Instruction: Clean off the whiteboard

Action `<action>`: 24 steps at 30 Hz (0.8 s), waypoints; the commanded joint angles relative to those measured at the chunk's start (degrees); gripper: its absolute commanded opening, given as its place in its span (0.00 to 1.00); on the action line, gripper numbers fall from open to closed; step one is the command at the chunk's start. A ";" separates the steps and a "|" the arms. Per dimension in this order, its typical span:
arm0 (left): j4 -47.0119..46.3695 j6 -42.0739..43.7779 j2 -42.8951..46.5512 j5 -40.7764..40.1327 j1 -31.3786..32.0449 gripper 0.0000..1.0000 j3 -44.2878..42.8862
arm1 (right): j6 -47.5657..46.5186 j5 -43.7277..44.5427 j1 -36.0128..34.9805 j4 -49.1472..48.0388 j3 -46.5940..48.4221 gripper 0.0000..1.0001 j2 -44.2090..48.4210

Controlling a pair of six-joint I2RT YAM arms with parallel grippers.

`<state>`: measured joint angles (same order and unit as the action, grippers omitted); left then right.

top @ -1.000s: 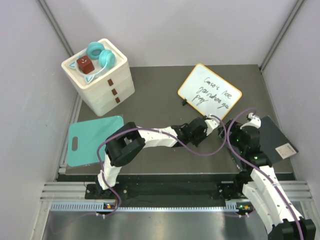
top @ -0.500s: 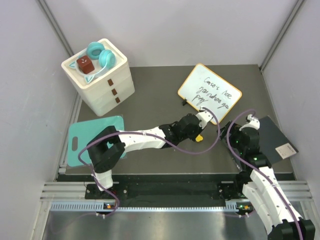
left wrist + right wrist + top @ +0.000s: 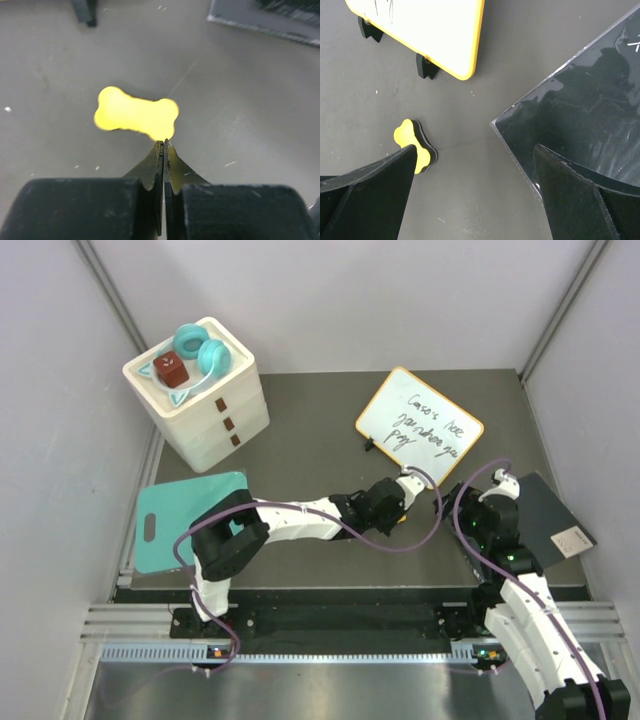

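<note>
Drawn back a little from the whiteboard (image 3: 420, 428) since half a second ago, my left arm now ends just short of the board's near corner; the board and my right arm have not shifted.

Placement. The whiteboard stands at the far right of the tabletop (image 3: 250, 100), propped on its black feet (image 3: 426, 66), its writing (image 3: 432, 410) fully intact, so I judge that no wiping has begun. A yellow bone-shaped eraser (image 3: 136, 119) lies flat on the tabletop just in front of the board, apart from it. My left tool (image 3: 163, 145) points down at the eraser's near edge with its jaws pressed together and nothing visible between them. I read this as lining up on the eraser and not as a grip on it. My right tool (image 3: 475, 147) hangs with its jaws wide and empty, between the board's corner and a dark slab (image 3: 580, 100), probably kept clear of the left arm's path.

Views compared. The overhead view alone shows the writing and both arms' reach, though my left arm largely hides the eraser there. The left wrist view gives the eraser's outline and the shut jaws. The right wrist view adds the eraser's black underside and its gap from the feet.
</note>
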<state>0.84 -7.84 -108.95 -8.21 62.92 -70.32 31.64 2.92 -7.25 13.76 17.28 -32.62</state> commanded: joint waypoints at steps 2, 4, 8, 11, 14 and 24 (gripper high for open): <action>-4.45 -2.53 -3.02 -0.85 1.77 0.00 -6.82 | 0.70 0.68 0.83 -1.28 -0.14 0.98 0.37; -2.26 -2.97 -6.60 -0.85 1.86 0.00 -9.64 | 1.14 0.34 1.27 -1.80 -0.31 0.99 -0.59; -1.72 -3.50 -11.19 -1.28 1.95 0.00 -14.39 | 1.93 -2.56 3.81 -3.21 -0.84 0.99 -2.53; -3.30 -3.15 -13.13 -4.61 1.95 0.00 -14.75 | 1.67 -4.05 5.48 -3.56 -0.76 0.99 -2.97; -3.30 -3.06 -14.71 -9.97 1.95 0.00 -15.02 | 1.32 -4.76 6.45 -3.04 -0.58 0.99 -2.54; -1.10 -3.50 -14.72 -16.57 1.86 0.00 -11.16 | 1.15 -6.61 8.83 -2.24 -0.84 0.99 -0.86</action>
<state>-0.84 -10.44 -124.57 -20.23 64.75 -83.57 32.82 -2.48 0.71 12.95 16.51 -34.13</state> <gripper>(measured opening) 0.009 0.987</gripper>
